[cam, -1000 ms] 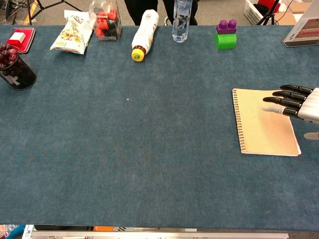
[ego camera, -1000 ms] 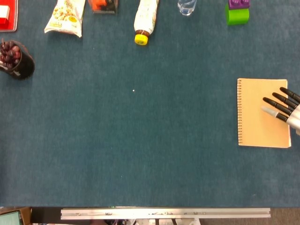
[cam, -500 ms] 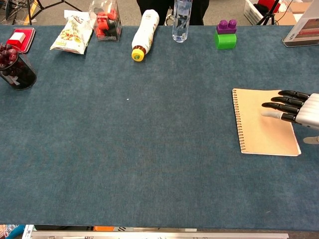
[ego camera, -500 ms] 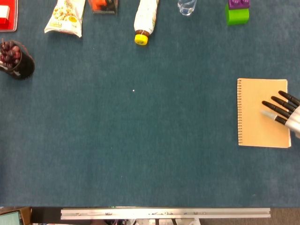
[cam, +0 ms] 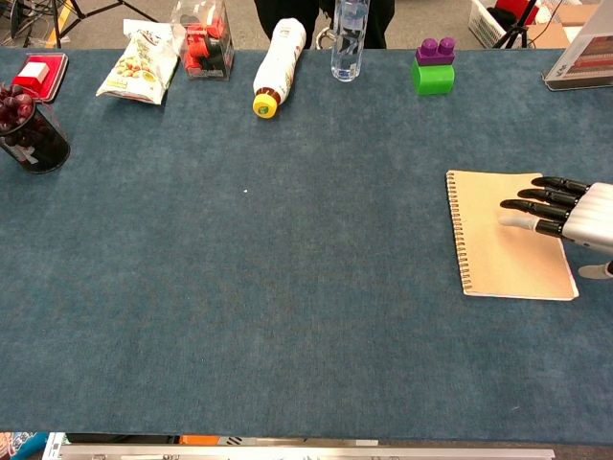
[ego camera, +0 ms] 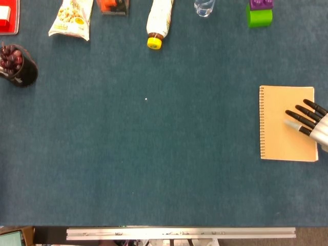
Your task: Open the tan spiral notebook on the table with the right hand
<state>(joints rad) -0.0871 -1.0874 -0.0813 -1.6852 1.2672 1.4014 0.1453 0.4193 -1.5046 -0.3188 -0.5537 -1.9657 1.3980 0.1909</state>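
Observation:
The tan spiral notebook [ego camera: 279,123] [cam: 498,240] lies closed and flat at the right side of the table, its wire spine along its left edge. My right hand [ego camera: 309,122] [cam: 565,213] reaches in from the right edge with its fingers stretched out and apart over the notebook's right half, holding nothing. Whether the fingertips touch the cover I cannot tell. My left hand shows in neither view.
Along the far edge stand a purple-and-green block [cam: 433,66], a clear water bottle [cam: 350,34], a lying white bottle with a yellow cap [cam: 275,67], a snack bag [cam: 137,65] and a red-filled clear box [cam: 204,40]. A dark cup of red fruit [cam: 29,129] sits far left.
My right hand has sunk a little toward the notebook's cover and moved slightly further from the right edge. The notebook has not moved.

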